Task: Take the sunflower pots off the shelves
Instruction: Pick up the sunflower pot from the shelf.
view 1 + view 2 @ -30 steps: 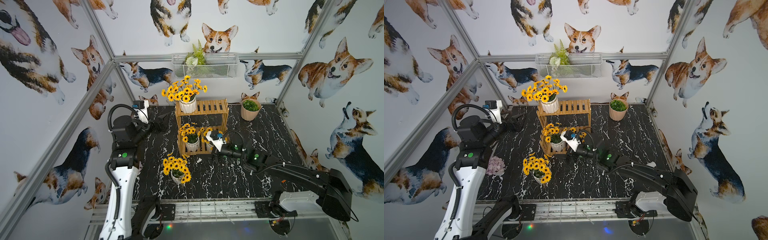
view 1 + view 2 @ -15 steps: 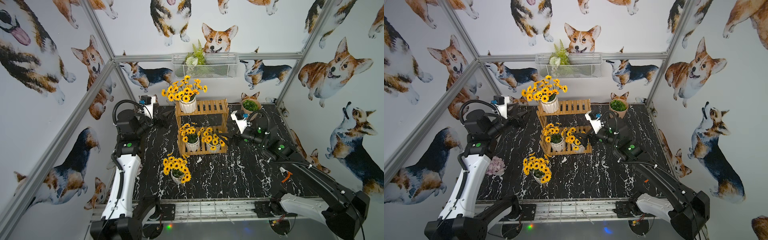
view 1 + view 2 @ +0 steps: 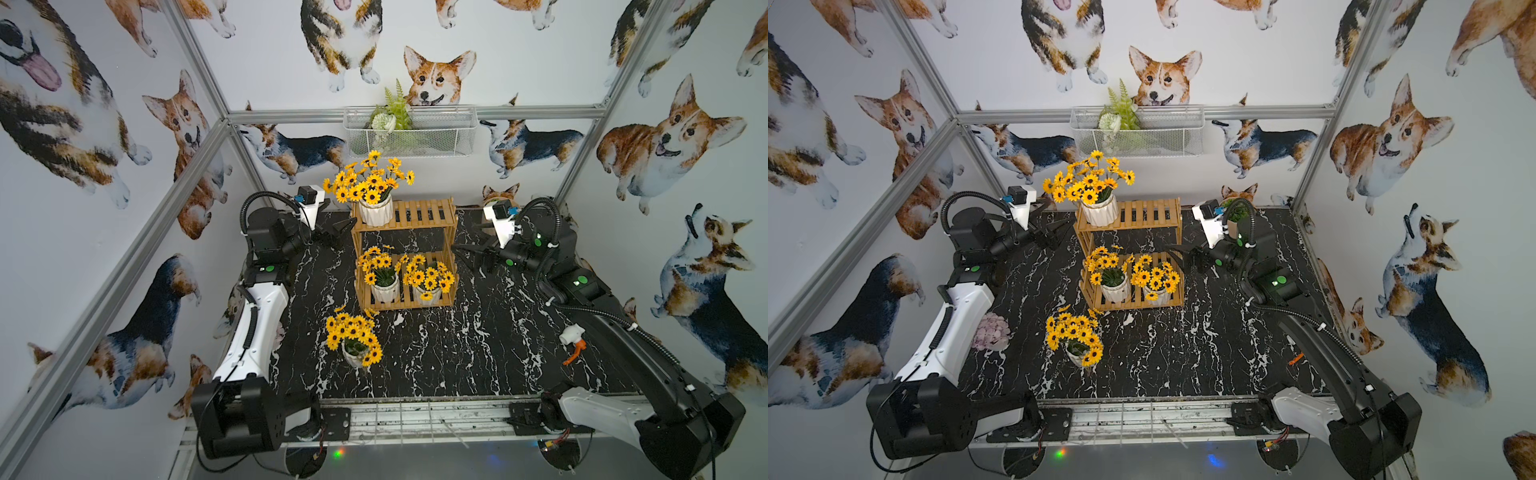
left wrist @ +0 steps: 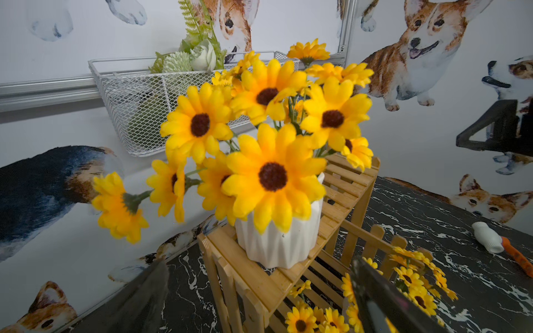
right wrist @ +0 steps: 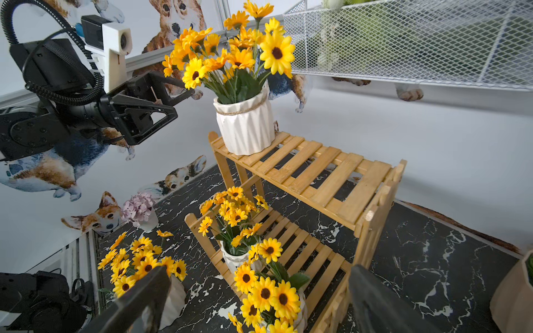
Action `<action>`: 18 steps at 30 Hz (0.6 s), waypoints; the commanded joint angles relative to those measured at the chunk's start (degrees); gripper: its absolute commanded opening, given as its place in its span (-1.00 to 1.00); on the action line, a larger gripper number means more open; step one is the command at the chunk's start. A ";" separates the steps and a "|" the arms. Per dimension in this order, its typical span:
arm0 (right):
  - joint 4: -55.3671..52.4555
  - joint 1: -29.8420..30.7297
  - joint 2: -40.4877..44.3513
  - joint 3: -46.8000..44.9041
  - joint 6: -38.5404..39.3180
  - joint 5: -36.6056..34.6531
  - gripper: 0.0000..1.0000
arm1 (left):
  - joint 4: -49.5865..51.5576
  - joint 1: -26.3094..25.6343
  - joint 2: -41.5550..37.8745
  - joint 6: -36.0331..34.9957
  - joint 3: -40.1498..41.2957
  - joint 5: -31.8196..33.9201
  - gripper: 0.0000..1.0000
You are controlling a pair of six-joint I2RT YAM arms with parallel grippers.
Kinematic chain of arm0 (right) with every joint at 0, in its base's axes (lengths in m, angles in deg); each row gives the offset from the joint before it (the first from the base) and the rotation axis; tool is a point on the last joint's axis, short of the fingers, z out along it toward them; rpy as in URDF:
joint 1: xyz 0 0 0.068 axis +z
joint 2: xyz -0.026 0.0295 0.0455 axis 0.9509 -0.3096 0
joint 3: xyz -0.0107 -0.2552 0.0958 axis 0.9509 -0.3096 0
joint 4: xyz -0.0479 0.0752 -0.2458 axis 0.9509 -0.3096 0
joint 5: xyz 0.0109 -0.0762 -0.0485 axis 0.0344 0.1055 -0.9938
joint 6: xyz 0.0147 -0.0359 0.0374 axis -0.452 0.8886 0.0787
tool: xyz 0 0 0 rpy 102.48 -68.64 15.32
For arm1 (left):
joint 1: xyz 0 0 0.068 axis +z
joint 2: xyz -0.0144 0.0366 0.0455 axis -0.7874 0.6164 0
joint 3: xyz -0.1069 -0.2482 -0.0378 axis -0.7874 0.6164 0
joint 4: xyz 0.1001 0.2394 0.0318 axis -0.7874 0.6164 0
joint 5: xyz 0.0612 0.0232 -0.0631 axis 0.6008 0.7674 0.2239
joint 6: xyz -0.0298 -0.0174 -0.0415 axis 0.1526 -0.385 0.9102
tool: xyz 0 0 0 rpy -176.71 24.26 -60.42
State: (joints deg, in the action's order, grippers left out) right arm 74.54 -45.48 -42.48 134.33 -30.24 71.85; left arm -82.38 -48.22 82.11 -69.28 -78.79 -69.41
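Sees three pots on the shelves (image 3: 419, 214): top pot (image 3: 375, 210) at the left end of the upper tier, two lower pots (image 3: 384, 293) (image 3: 426, 296) side by side on the bottom tier. Counts a fourth pot (image 3: 353, 343) down on the counter (image 3: 478, 353), in front of the shelves.

Holds nothing: left end effector (image 5: 180, 98) spread wide just beside the top pot, right end effector (image 3: 465, 255) spread wide near the right end of the shelves, neither touching anything.

Risks tipping the top pot by closing on the blooms instead of the ribbed body. Looks tall and top-heavy there, near the shelf edge, so could topple off at a sideways nudge. Risks shoving the light shelves by catching a post or slat with a finger, and so shaking all three pots. Risks snagging the crowded flowers of the lower pots and dragging the neighbour along with the one lifted. Risks clipping the upper tier by raising a lower pot straight up. Risks knocking over the fourth pot by setting another down too close. Risks a clash of arms too, with both reaching for one small rack from opposite sides.
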 commanded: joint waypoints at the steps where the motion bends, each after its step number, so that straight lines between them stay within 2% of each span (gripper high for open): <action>1: -1.39 -0.51 -0.04 1.23 -0.43 1.72 0.99 | -4.58 -0.03 2.20 -1.32 -1.73 -4.32 1.00; 11: -3.01 -1.50 -2.36 2.83 0.04 2.33 0.99 | 0.07 -2.57 7.86 -6.36 -5.53 -6.03 1.00; 18: -3.20 -1.91 -3.11 3.40 0.25 2.40 0.99 | 0.06 -3.65 11.02 -6.32 -7.54 -6.37 1.00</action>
State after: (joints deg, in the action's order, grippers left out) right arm 71.54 -47.25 -45.41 137.26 -30.18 73.57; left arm -82.10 -51.50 92.41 -73.94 -85.28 -74.55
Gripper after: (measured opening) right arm 0.996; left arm 0.999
